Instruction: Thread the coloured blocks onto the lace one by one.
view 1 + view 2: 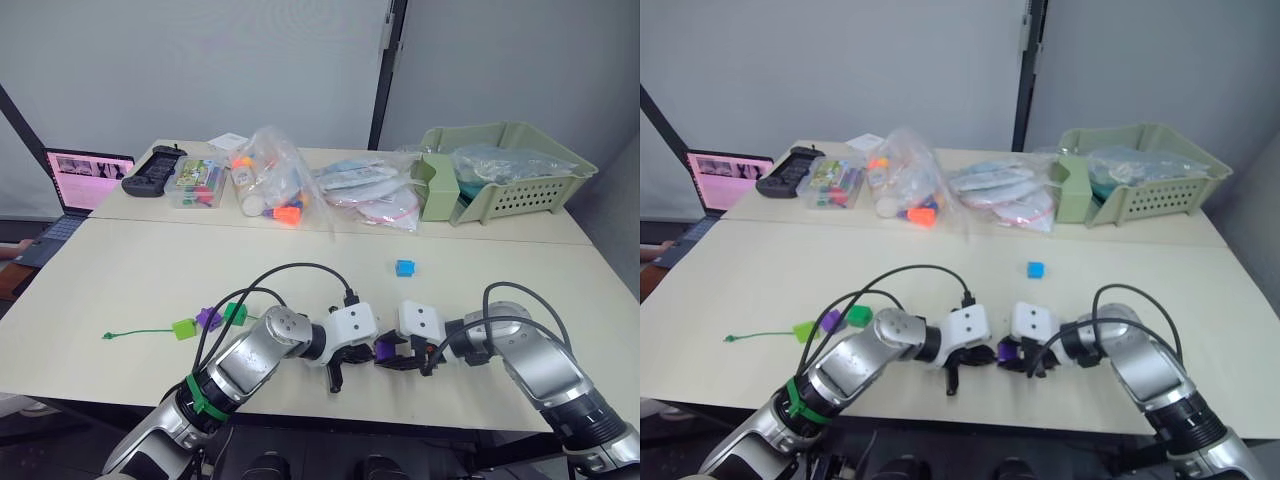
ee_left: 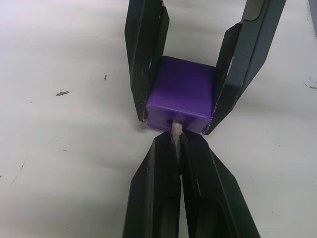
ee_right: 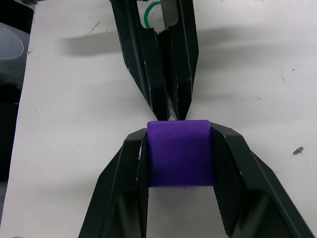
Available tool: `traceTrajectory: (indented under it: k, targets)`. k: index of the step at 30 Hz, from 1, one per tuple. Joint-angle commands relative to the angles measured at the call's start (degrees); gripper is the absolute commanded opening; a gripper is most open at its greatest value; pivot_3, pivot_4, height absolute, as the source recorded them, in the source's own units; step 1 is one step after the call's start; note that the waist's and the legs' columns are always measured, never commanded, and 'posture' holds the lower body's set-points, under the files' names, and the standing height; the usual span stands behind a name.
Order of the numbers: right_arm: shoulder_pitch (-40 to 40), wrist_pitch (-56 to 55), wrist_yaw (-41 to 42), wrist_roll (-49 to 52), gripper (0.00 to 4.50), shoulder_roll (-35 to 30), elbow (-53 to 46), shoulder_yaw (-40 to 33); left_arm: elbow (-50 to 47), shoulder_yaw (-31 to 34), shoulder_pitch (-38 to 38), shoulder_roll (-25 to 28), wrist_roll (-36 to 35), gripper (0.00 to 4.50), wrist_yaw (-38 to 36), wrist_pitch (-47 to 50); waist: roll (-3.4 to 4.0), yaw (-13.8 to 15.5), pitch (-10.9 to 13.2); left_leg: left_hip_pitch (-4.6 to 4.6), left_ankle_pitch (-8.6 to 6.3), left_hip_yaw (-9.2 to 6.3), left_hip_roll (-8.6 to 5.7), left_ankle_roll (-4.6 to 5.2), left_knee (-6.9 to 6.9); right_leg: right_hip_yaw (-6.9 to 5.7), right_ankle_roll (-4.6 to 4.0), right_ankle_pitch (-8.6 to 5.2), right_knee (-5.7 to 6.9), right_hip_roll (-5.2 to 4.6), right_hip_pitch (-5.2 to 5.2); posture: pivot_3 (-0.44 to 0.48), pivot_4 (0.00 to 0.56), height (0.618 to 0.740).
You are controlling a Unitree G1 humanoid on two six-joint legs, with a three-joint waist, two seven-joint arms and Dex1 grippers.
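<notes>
1. I had the right gripper (image 3: 179, 148) clamped on a purple block (image 3: 179, 153), one finger on each opposite side, so the faces with the hole stayed free toward the other arm.
2. The left gripper (image 2: 178, 141) was pinched shut on the tan tip (image 2: 176, 130) of the lace (image 1: 140, 332). It held close to the end, I judged, so the tip stayed stiff and aimed. The tip met the near face of the block at its hole; I could not tell how far it had entered.
3. Both grippers met low over the front edge of the table (image 1: 120, 290), which I took as steadying the insertion.
4. Three blocks sat together on the lace to the robot's left: lime green (image 1: 184, 328), purple (image 1: 209, 318) and dark green (image 1: 235, 313), with the lace's tail lying on beyond them.
5. The blue block (image 1: 405, 268) lay alone farther back, well apart from the grippers, so one block remained after this one.
6. The table was pale and lightly scuffed. Along its far side sat bagged toys (image 1: 270, 180), a green basket (image 1: 520, 170) and a laptop (image 1: 85, 180), with a grey wall behind.
</notes>
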Motion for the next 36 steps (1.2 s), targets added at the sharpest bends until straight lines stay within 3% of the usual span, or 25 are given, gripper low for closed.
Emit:
traceTrajectory:
  k: [1,6,15,21,23,28,36]
  targets:
    - [1.0,0.39,-0.75,0.84,1.19,1.73,-2.55,1.93,-2.25,3.29,-0.41,-1.36,-1.8,0.74,-0.23,-4.1,-0.01,-0.09,0.0,0.0,0.0,0.0,0.0,0.0,0.0,0.0,0.0,0.0,0.0,0.0,0.0,0.0,0.15,0.74]
    - [1.49,0.35,-1.14,0.44,1.19,1.51,-2.09,1.87,-3.25,5.08,0.91,3.9,-2.15,2.33,-4.21,-5.86,0.0,-0.61,0.0,0.0,0.0,-0.03,0.11,0.0,-0.06,0.01,-0.01,0.0,0.02,0.09,-0.08,0.0,0.15,0.74]
    - [2.18,0.62,-1.68,0.52,1.19,0.86,-2.37,1.43,-2.83,6.6,5.55,10.8,-1.82,2.33,-7.91,-12.0,0.0,-0.55,0.0,0.03,-0.01,0.0,0.27,0.0,-0.11,0.0,-0.03,-0.01,0.0,0.12,-0.08,0.0,0.15,0.74]
    - [2.24,1.06,-1.75,0.69,1.19,0.68,-2.88,1.21,-0.24,6.89,6.58,9.56,-1.47,2.33,-7.47,-14.92,0.0,-0.41,0.0,0.01,-0.01,0.03,0.27,0.0,-0.1,0.0,-0.03,-0.01,-0.02,0.11,-0.07,0.0,0.15,0.74]
    - [2.27,1.27,-1.8,0.75,1.19,0.62,-3.07,1.11,0.65,7.21,6.54,8.06,-1.77,1.45,-6.87,-15.61,0.0,-0.38,0.0,0.01,-0.01,0.03,0.27,0.0,-0.1,0.0,-0.03,-0.01,-0.02,0.11,-0.07,0.0,0.15,0.74]
    - [2.54,1.69,-1.91,0.92,1.19,0.37,-3.62,0.93,1.34,7.39,6.53,6.75,-1.43,0.01,-6.81,-16.22,0.0,-0.41,0.0,0.0,-0.01,0.03,0.27,0.0,-0.1,-0.01,-0.03,-0.01,-0.01,0.13,-0.08,0.0,0.15,0.74]
    - [2.98,2.59,-2.44,1.41,1.19,-0.01,-4.85,0.92,1.94,7.03,6.02,5.52,-1.03,0.0,-6.66,-16.81,0.0,-0.32,0.0,-0.01,-0.01,0.03,0.26,0.0,-0.1,-0.01,-0.03,-0.01,-0.02,0.11,-0.08,0.0,0.15,0.74]
